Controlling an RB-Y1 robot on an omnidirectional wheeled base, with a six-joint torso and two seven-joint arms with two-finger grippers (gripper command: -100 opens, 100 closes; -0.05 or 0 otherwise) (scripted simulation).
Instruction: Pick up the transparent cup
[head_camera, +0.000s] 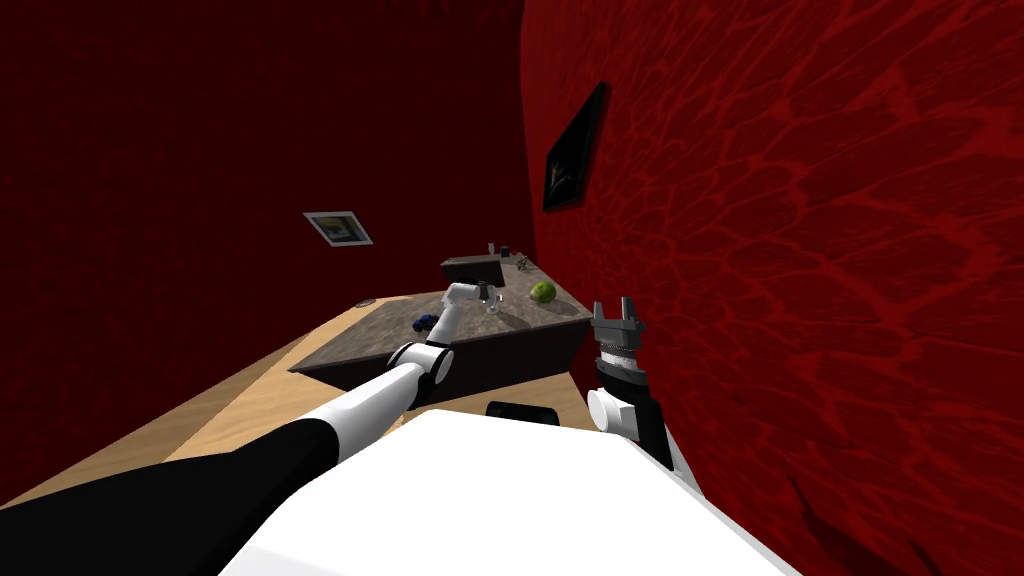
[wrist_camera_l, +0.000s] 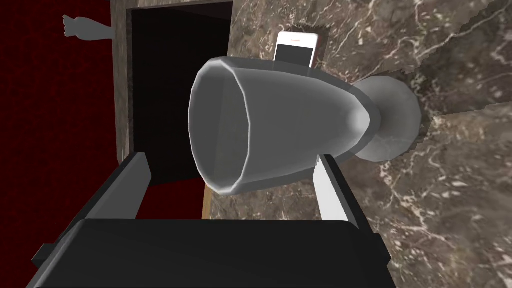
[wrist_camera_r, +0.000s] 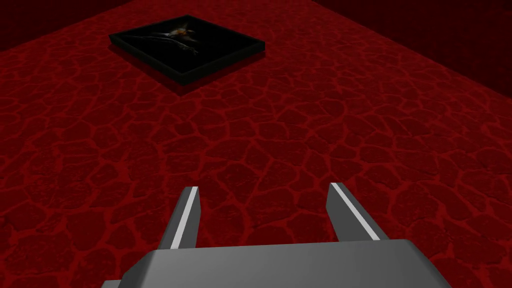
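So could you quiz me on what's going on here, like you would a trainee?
1. True or false: the left claw has shut on the cup.
2. What lies on the marble table near the cup? A) a phone B) a book C) a spoon
3. Fill in: the round fruit further along the table is ____ in colour.

Key: 1 false, the claw is open, with the cup beyond its fingertips; 2 A; 3 green.
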